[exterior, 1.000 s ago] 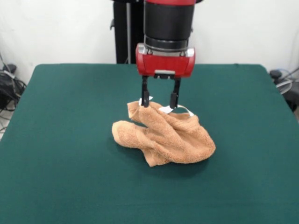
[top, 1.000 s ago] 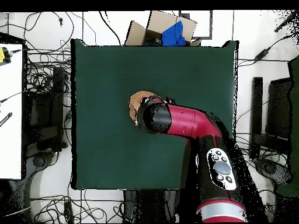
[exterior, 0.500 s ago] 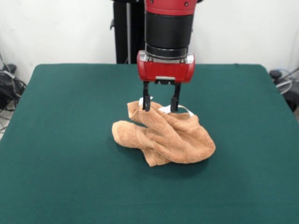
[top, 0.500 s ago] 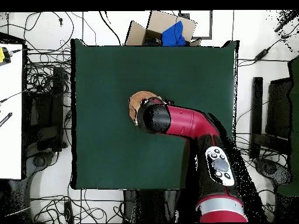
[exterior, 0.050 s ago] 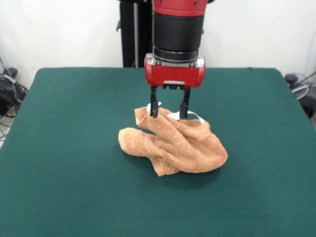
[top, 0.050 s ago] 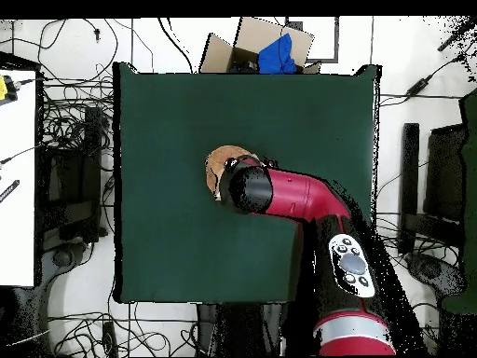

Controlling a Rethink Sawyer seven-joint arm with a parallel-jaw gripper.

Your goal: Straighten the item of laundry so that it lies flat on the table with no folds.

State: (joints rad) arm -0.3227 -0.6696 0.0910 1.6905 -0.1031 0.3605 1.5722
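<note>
From my remote seat, the tan terry towel (exterior, 0.050 s ago: 173, 143) sat crumpled mid-table (exterior, 0.050 s ago: 74, 148). The gripper (exterior, 0.050 s ago: 170, 114) hung over its far edge, jaws spread wide, tips in the air above the cloth near the white tags (exterior, 0.050 s ago: 175, 115), nothing pinched.

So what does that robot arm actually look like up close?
The arm is glossy red with black joint sections; overhead it shows a white panel with round grey buttons. Its black cylindrical wrist ends in a boxy red housing, and the gripper below has two thin black fingers.
</note>
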